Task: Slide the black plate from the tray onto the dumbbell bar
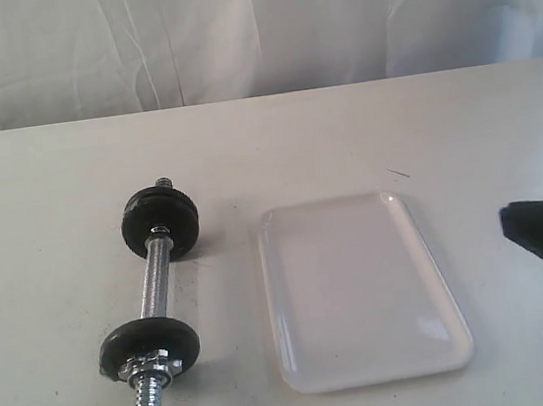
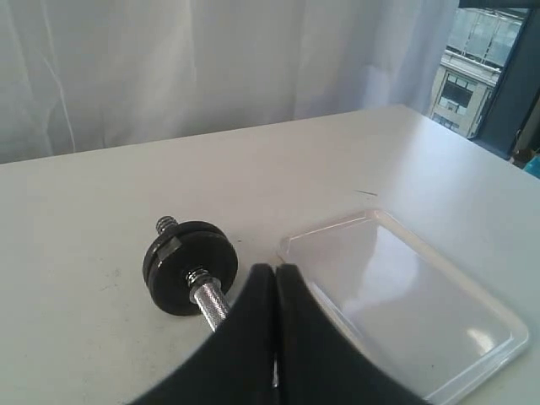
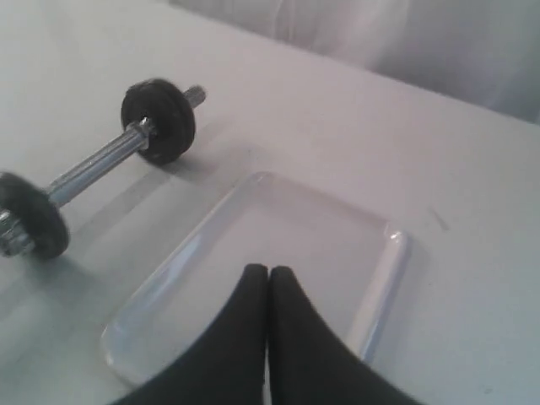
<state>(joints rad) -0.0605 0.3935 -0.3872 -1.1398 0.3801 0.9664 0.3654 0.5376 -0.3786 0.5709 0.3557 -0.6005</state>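
Where the bar (image 1: pixel 152 282) lies: on the table (image 1: pixel 42 191), at 9 o'clock of the tray (image 1: pixel 361 286), near it but apart.
Bar axis: long axis runs about 12 to 6 o'clock in the exterior view, the near end leaning toward 7.
Bar make: shiny chrome rod with a knurled middle and coarse thread on the near end.
Far plate (image 1: pixel 160 222): matte black round disc on the bar's 12 o'clock end, standing on its rim, with a short threaded stub poking out beyond it.
Near plate (image 1: pixel 148 345): second black disc on the bar toward 6 o'clock, also on its rim, with a silvery nut-like piece against its near face.
Tray make: glossy white rectangle with rounded corners and a low rim, its long side also 12 to 6.
Left gripper (image 2: pixel 275 270): black fingers pressed together, nothing between them, raised above the table.
Right gripper (image 3: pixel 268 272): fingers likewise closed tip to tip, gripping nothing, to the right of the tray.
Table make: plain white, matte.
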